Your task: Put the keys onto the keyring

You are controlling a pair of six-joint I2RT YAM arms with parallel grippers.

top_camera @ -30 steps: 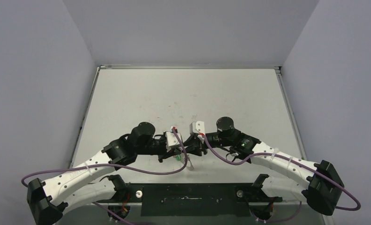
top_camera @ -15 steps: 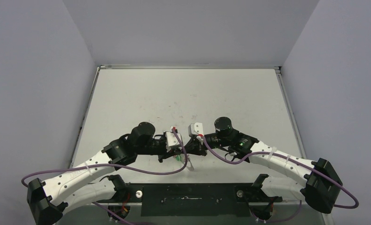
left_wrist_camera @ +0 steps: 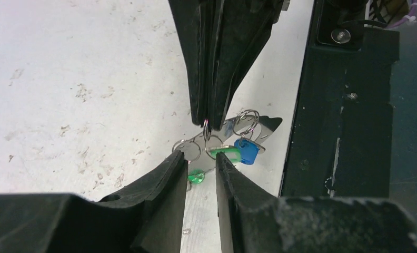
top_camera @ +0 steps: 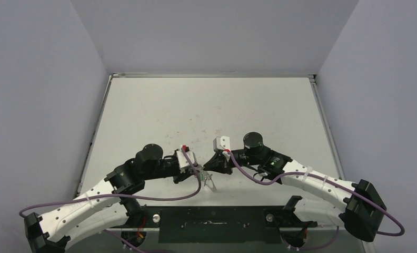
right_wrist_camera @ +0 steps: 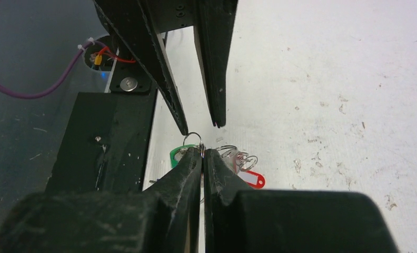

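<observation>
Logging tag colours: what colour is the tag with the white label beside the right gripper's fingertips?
The tag is red, clearest in the right wrist view.

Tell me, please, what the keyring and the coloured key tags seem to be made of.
The keyring looks like bare sheet metal: silver-grey, thin, brightly reflective. The blue tag and red tag seem plastic: opaque, saturated colour with soft gloss, though that is a guess.

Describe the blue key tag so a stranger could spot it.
Start at the black base plate along the table's near edge. Right beside it is a small cluster of keys. The blue tag is the tag nearest the plate, next to a green tag, and the only blue thing there.
</observation>
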